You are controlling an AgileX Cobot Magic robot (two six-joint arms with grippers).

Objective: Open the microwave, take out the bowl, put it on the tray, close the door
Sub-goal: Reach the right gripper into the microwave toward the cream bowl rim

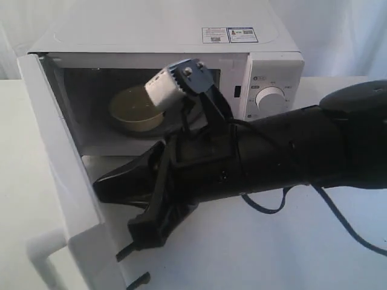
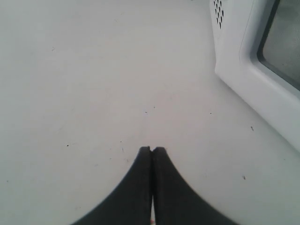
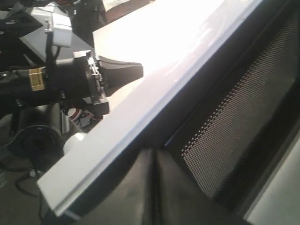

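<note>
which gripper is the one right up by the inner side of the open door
The right gripper, shut, its tips beside the door and its mesh window. The left gripper, also shut, points only at the table.

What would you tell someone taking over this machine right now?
Left end effector: shut, empty, above the table, outside the door.
Right end effector: shut, empty, by the door's inner face.
Done: the door stands open.
The bowl sits inside the microwave.
Left to do: take the bowl out, set it on the tray (not in view), close the door.
</note>
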